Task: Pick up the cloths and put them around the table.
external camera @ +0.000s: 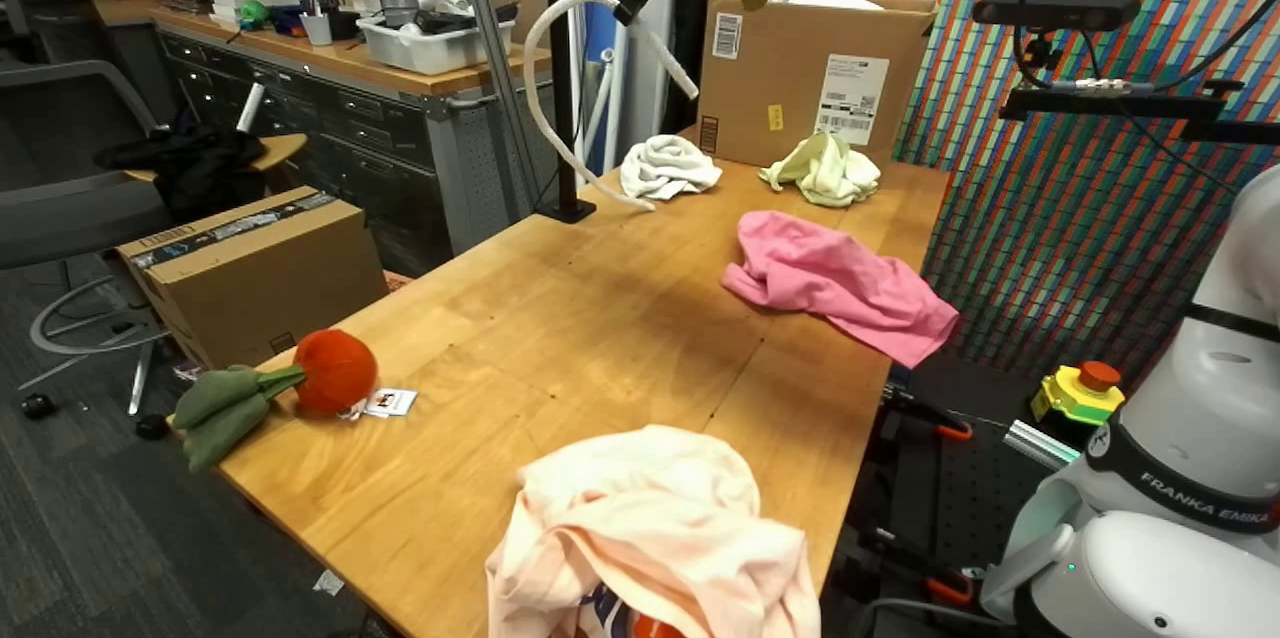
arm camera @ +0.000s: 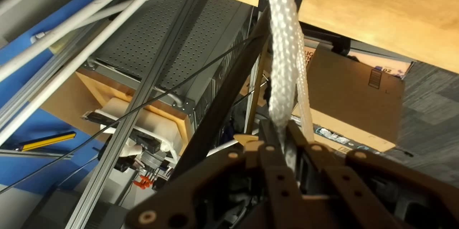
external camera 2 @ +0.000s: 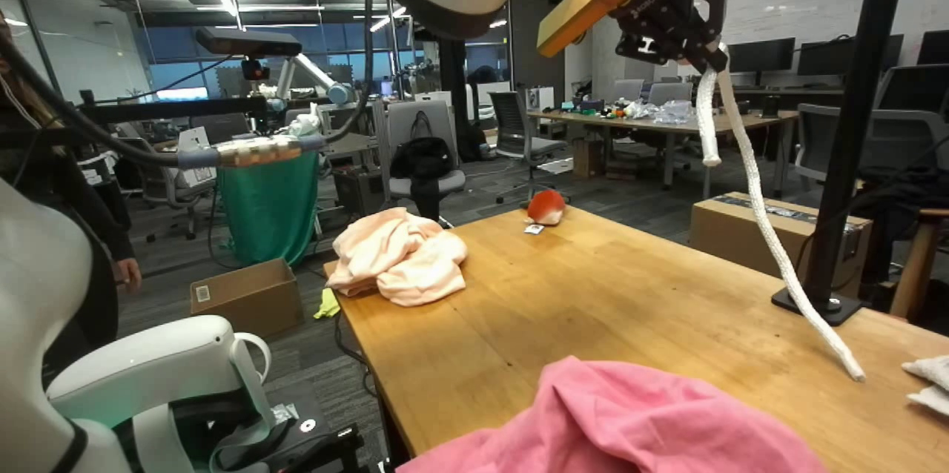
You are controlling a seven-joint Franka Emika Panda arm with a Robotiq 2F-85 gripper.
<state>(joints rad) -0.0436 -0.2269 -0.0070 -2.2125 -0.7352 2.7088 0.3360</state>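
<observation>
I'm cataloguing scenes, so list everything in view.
table: one, honey-brown, centre
cardboard boxes: at least three, brown, table and floor
pink cloth: one, pink, table's robot side
peach cloth: one, peach, table end
yellow-green cloth: one, pale, before tabletop box
white cloth: one, white, near that box
toy: one, red and green, table corner
rope: one, white, lower end at table
post: one, black, table edge
workbench: one, wood and black, beyond table
stop button: one, red and yellow, beside table
chairs: several, grey, background
person: one, dark clothes, exterior view's edge
clutter: uncounted, mixed, background
gripper: one, black, above table, shut on rope
arm: one, white, over table
</observation>
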